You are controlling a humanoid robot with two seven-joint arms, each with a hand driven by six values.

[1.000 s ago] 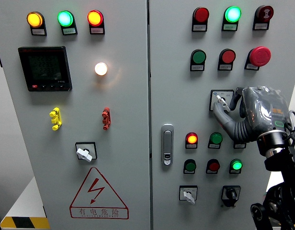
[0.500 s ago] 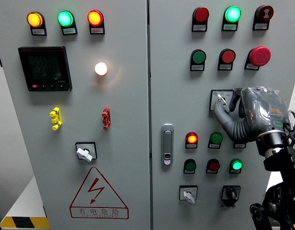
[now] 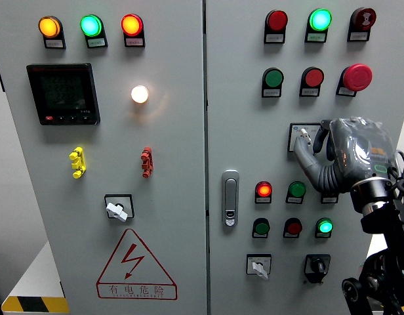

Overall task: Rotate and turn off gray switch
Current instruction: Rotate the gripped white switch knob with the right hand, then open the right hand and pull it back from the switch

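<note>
So the gray switch (image 3: 305,136) sits on the right-hand door of the cabinet (image 3: 241,98), mid-height, on a square plate just under the row with the green and red buttons and the big red mushroom button (image 3: 357,77). Its little lever looks tilted, long axis running roughly from upper left to lower right, though it's small and half covered so don't quote me on the angle. The right hand (image 3: 343,154) is right on it, coming in from the right side, with the thumb underneath and to the left of the lever and the other fingers (image 3: 325,133) curled in against its right side, so it reads as a pinch on the knob. That means the switch lies straight at the fingertips, nothing left to reach for, and I'd guess the next bit is purely a wrist twist. The left arm isn't visible anywhere. Below the hand are the lit red lamp (image 3: 263,190) and the green ones.
</note>
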